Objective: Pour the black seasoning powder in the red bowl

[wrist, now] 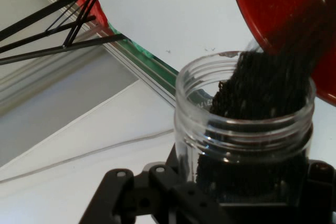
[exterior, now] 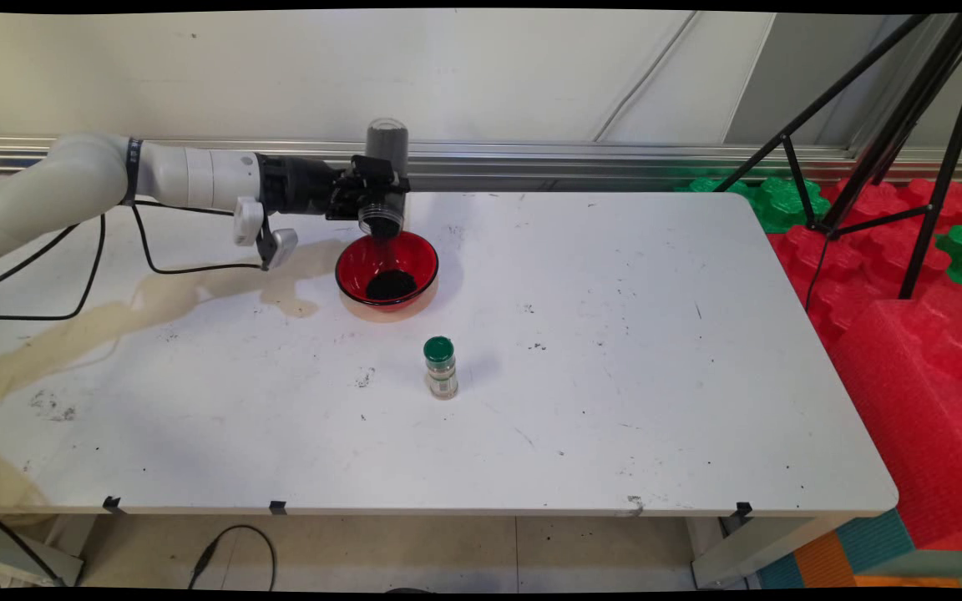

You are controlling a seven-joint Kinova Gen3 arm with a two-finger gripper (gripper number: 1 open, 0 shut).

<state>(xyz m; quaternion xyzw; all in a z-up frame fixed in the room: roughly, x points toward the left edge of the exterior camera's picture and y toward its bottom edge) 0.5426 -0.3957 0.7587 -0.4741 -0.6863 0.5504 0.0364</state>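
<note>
Over the white table [exterior: 615,351], the black gripper [exterior: 368,199] pinches an upended clear plastic jar [exterior: 386,171], its mouth directly above the red bowl [exterior: 387,269], black grains [wrist: 262,87] spilling in.

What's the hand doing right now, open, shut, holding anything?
Hand: shut on the clear jar, held upended over the red bowl, with dark grains spilling from its mouth into the bowl.

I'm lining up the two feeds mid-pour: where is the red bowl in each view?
Main view: red bowl left of centre on the table, under the upturned clear jar.
Hand view: red bowl at the upper right corner, past the jar's mouth.
Shared landmark: the black tripod.
</note>
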